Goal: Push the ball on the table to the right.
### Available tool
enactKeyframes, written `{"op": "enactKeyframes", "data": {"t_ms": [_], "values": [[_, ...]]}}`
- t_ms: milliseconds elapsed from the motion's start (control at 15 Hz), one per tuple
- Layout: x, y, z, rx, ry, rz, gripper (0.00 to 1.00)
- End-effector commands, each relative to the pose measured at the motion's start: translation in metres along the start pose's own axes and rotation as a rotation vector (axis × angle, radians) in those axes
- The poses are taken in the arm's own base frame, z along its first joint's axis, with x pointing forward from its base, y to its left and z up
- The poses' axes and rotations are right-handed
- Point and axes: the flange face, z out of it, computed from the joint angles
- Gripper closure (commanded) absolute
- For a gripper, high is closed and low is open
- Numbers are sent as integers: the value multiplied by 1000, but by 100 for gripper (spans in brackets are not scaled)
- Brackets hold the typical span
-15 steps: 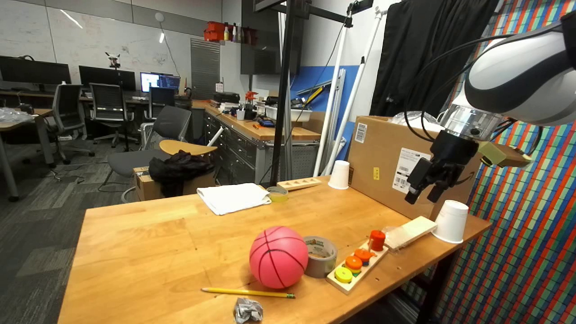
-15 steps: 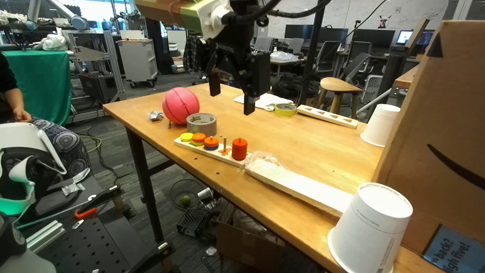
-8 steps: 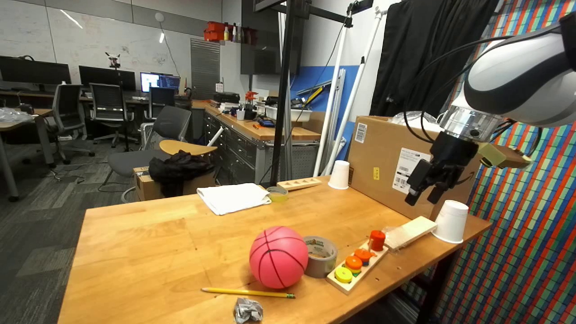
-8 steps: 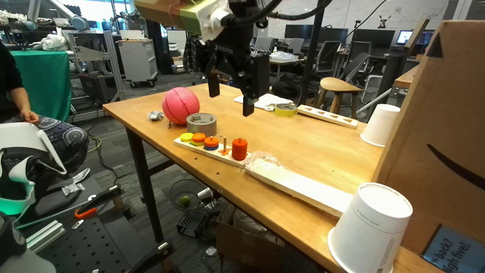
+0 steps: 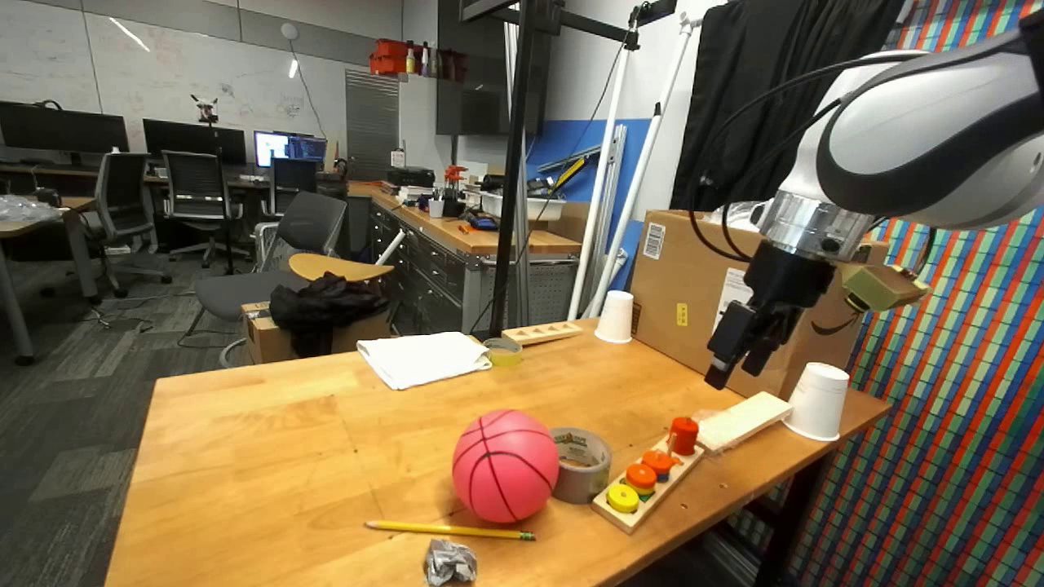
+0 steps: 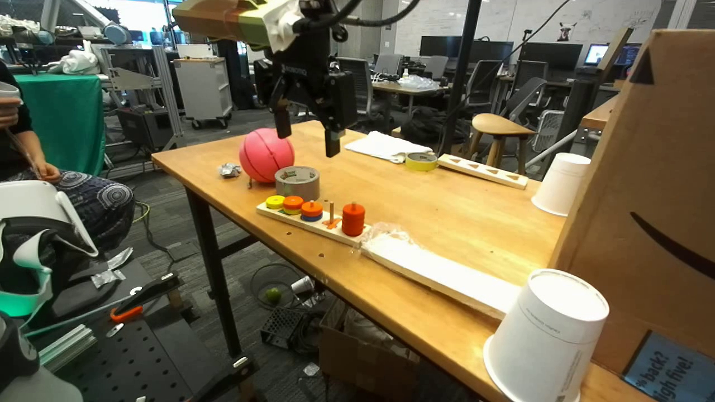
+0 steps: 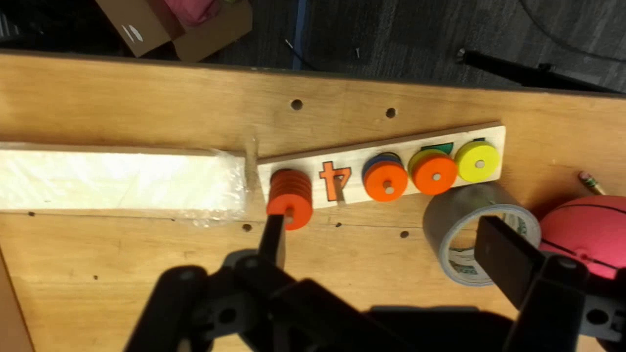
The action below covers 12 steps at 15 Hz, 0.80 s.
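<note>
In an exterior view, crumpled foil (image 5: 450,562) lies closest, then a yellow pencil (image 5: 449,531), then the pink ball (image 5: 506,466), nearer the right edge of the tabletop (image 5: 269,440) than the left, beside gray tape (image 5: 583,487). Farther, the gripper (image 5: 737,369) hangs above, fingers (image 7: 506,256) apart; a white cloth (image 5: 424,359) meets the far edge.

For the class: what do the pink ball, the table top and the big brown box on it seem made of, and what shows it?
Pink ball: perhaps rubber or soft plastic, fairly matt; smooth skin, dark lines.
Table top: wood, probably varnished; visible grain and a faint sheen.
Box: apparently cardboard, matt; flat brown faces, straight edges.
</note>
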Motion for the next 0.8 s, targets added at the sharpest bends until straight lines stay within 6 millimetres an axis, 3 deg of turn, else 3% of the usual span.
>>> {"op": "enactKeyframes", "data": {"t_ms": [0,133,467,733], "values": [[-5,-61,-14,17,37,-72,0],[1,-98,-22,51,38,-133,0],[-4,-190,-31,187,45,-284,0],[-10,-253,-28,266,39,-420,0]]}}
